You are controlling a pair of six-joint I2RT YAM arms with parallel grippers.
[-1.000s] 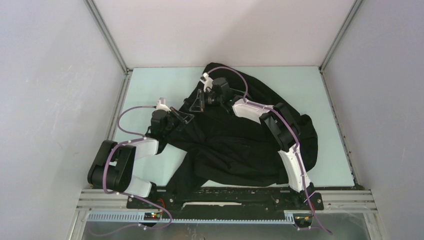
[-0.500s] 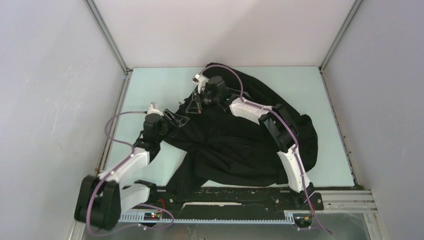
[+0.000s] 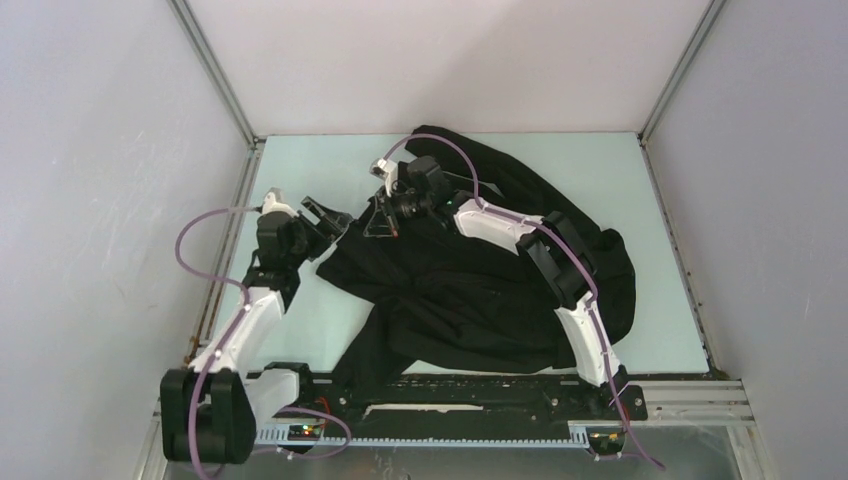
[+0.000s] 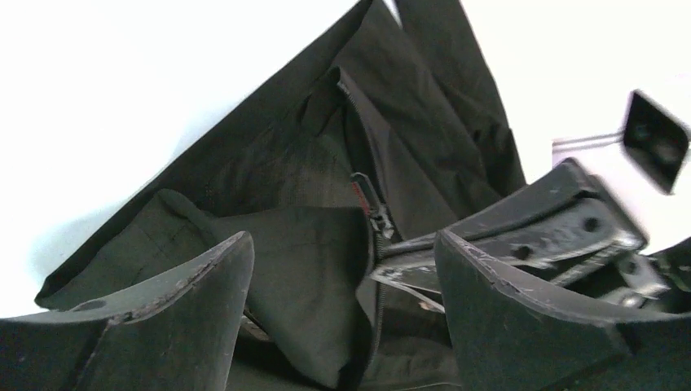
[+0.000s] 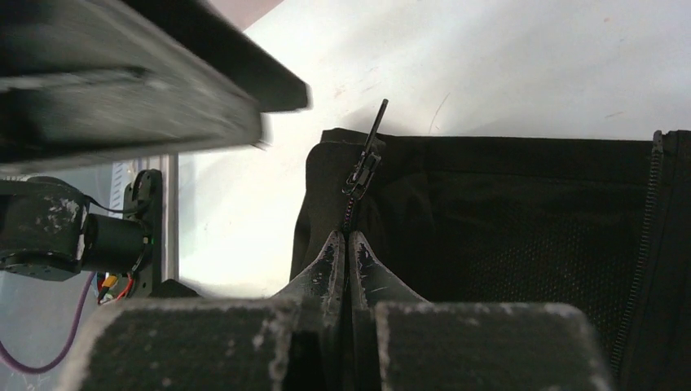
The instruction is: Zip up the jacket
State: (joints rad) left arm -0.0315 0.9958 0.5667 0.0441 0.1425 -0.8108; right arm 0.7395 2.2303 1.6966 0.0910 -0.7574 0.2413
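**Inspector:** Position of the garment?

**Recorder:** The jacket (image 3: 480, 300) lies crumpled on the pale green table (image 3: 300, 165), reaching from the middle across to the right side. Its left edge is bunched up between the two grippers. The right arm lies across the top of it.

**Inspector:** Right gripper?

**Recorder:** The right gripper (image 3: 380, 225) is at the far left part of the fabric. In its wrist view the fingers (image 5: 330, 261) are pressed together on the jacket's zipper edge. The track runs straight in between them, and the zipper slider (image 5: 367, 159) stands just beyond the tips with its pull pointing away. A second line of zipper teeth (image 5: 648, 204) runs well apart on the right, with mesh lining (image 5: 521, 244) showing between the two.

**Inspector:** Left gripper?

**Recorder:** The left gripper (image 3: 328, 218) is at the jacket's left edge, above the table, with its jaws spread wide. Its wrist view shows both fingers (image 4: 163, 318) apart, with a fold of fabric and the slider in the gap ahead. The right gripper's fingers come in from the right, just beside the slider.

**Inspector:** Any contact there?

**Recorder:** I cannot tell whether the left fingers touch the cloth — nothing is pinched between them.
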